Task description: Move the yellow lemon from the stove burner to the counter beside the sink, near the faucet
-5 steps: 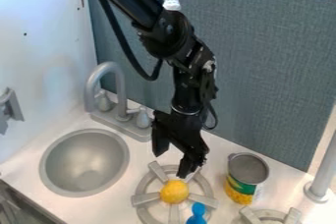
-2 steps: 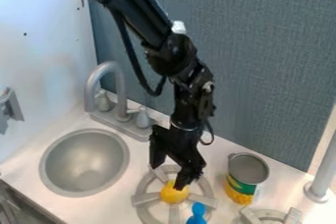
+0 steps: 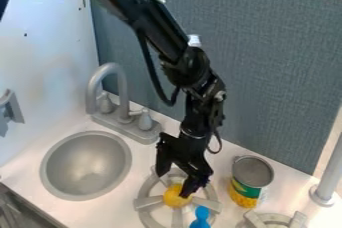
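Observation:
The black gripper (image 3: 177, 180) hangs over the left stove burner (image 3: 148, 201), its two fingers spread apart and pointing down. A yellow, roundish object (image 3: 175, 197) rests on the middle of that burner, just below the gripper. The right finger overlaps its upper right edge in the view; whether they touch I cannot tell. In front of it, a blue object with a rounded top (image 3: 201, 215) stands at the burner's lower right. To the right is an open can (image 3: 247, 190) with a yellow and green label.
A round grey sink (image 3: 85, 166) lies to the left, with a grey faucet (image 3: 107, 72) behind it. Part of a second burner (image 3: 275, 217) shows at the lower right, near a grey post (image 3: 328, 182). A blue-grey panel (image 3: 267, 72) stands behind the counter.
The gripper has come down to the yellow object. More of the upper arm shows at the top left. The objects on the counter have not visibly moved.

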You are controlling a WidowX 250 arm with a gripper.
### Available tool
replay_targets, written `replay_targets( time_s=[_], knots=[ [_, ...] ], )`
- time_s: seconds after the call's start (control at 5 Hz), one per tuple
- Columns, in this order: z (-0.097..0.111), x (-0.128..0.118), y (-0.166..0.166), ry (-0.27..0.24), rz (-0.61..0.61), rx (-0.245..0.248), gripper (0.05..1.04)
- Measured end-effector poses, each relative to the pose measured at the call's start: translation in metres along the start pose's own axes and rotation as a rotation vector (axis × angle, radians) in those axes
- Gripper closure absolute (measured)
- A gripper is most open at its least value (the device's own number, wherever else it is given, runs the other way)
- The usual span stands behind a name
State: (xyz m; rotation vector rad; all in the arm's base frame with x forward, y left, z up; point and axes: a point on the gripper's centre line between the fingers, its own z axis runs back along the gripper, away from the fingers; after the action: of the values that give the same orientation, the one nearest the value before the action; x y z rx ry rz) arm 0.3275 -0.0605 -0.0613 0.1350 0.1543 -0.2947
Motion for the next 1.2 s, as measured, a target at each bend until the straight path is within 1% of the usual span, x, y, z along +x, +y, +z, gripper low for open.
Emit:
replay_targets(
  time_s=[0.2,0.4,0.6,0.8,1.0,1.2],
  knots=[
    [0.0,0.002,-0.004,-0.01,-0.013,-0.006,0.083],
    [-0.001,0.0,-0.005,-0.007,-0.019,-0.012,0.082],
    [-0.015,-0.005,-0.006,0.034,-0.01,-0.018,0.083],
    [-0.024,-0.008,-0.007,0.066,-0.006,-0.019,0.083],
    [-0.03,-0.008,-0.007,0.083,-0.001,-0.018,0.15],
    [-0.03,-0.007,-0.007,0.081,0.007,-0.017,0.374]
  ],
)
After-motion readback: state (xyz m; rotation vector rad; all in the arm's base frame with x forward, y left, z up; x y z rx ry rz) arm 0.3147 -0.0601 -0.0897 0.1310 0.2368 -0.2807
